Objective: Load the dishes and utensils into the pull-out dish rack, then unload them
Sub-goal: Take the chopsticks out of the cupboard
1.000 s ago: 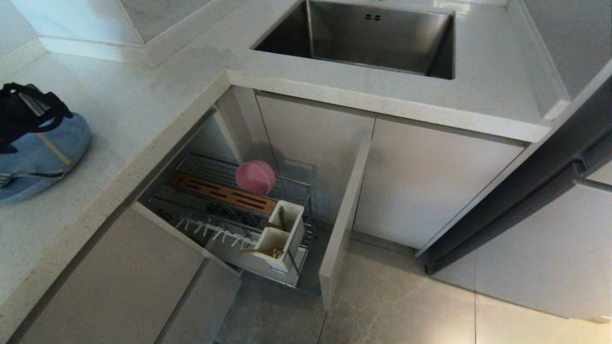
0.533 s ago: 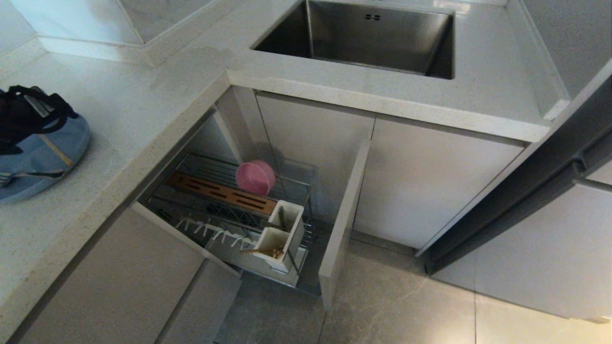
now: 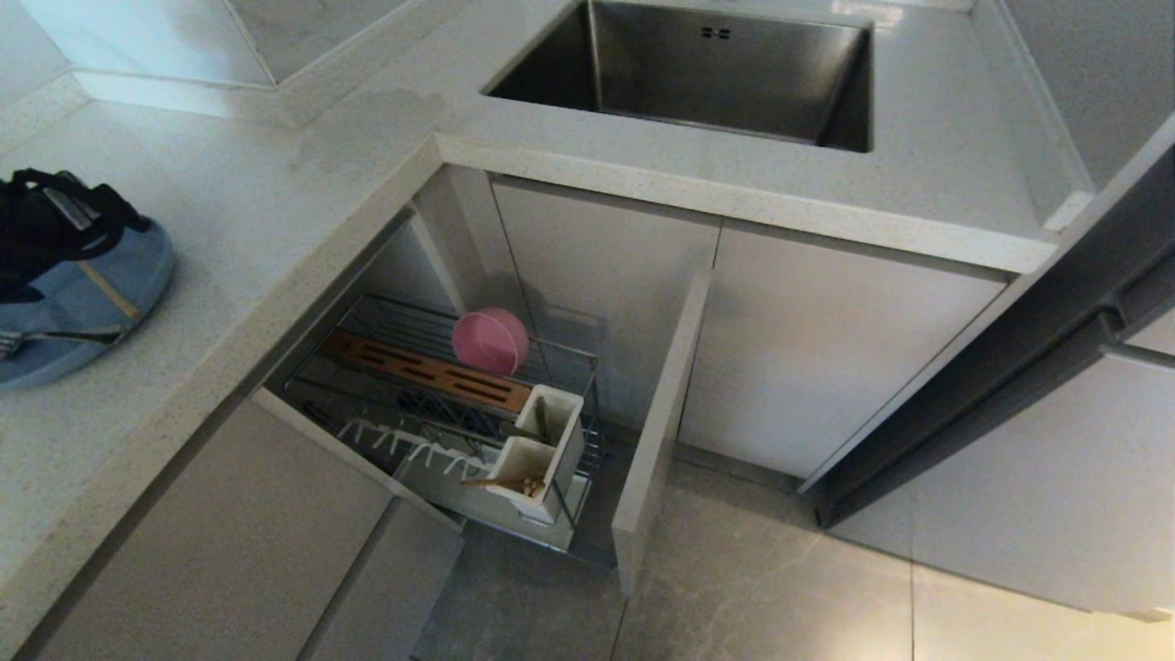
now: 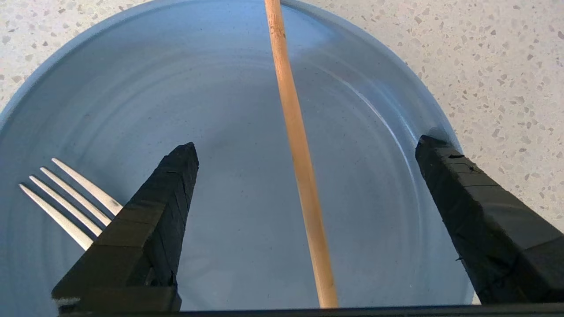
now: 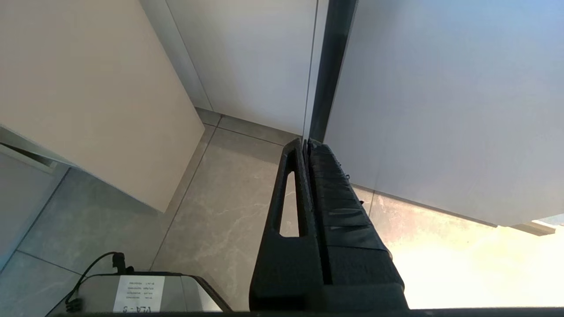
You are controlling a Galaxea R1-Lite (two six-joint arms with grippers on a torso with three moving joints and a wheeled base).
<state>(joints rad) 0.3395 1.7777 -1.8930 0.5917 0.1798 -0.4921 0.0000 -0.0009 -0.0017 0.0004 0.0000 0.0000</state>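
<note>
Head view: pale speckled counter (image 3: 229,220) bending round a corner, steel sink (image 3: 725,73) sunk in at the far side, flat beige cabinet fronts below, grey tiled floor (image 3: 753,597) underneath. Left gripper (image 3: 50,225) at the counter's left edge, hovering over the blue plate (image 3: 101,312), a fork (image 3: 37,340) and one chopstick (image 3: 106,286) lying in that plate just below it. Well off to the gripper's right and lower down, the rack (image 3: 441,413) pulled out of the cabinet: pink bowl (image 3: 490,341) standing on edge at its back, brown wooden strip (image 3: 427,372) in front of the bowl, white box (image 3: 542,454) at the near corner with another chopstick (image 3: 500,480) leaning in its front compartment. Left wrist view: fingers (image 4: 167,207) spread wide over the plate (image 4: 220,110), chopstick (image 4: 299,167) running between them without touching either, fork tines (image 4: 70,198) just outside one finger, speckled counter (image 4: 506,66) past the plate's rim. Right wrist view: right gripper (image 5: 308,158) with fingers pressed together, nothing between them, hanging over marbled floor tiles (image 5: 220,211) beside plain cabinet panels.
</note>
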